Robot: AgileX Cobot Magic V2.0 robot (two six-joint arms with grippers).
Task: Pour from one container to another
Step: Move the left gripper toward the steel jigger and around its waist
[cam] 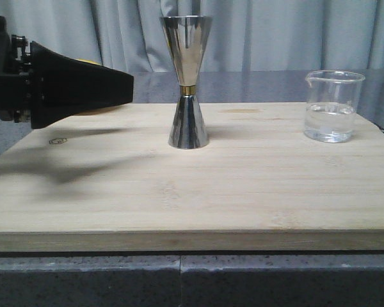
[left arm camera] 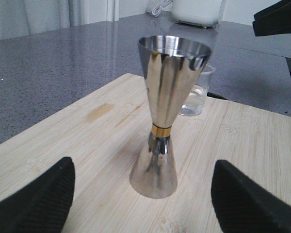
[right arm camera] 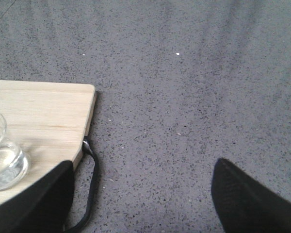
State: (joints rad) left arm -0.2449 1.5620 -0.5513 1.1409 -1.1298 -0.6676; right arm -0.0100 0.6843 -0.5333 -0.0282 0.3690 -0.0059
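Approach step: both grippers released; left gripper faces the jigger. Next, grasp the beaker (holds water).

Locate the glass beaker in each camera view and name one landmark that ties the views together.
Front view: glass beaker stands at the right on the wooden board, holding some clear liquid.
Left wrist view: partly hidden behind the steel jigger, only its right side shows.
Right wrist view: cut off at the picture's edge, near the board's corner.
Shared landmark: the wooden board, which shows in all three views.
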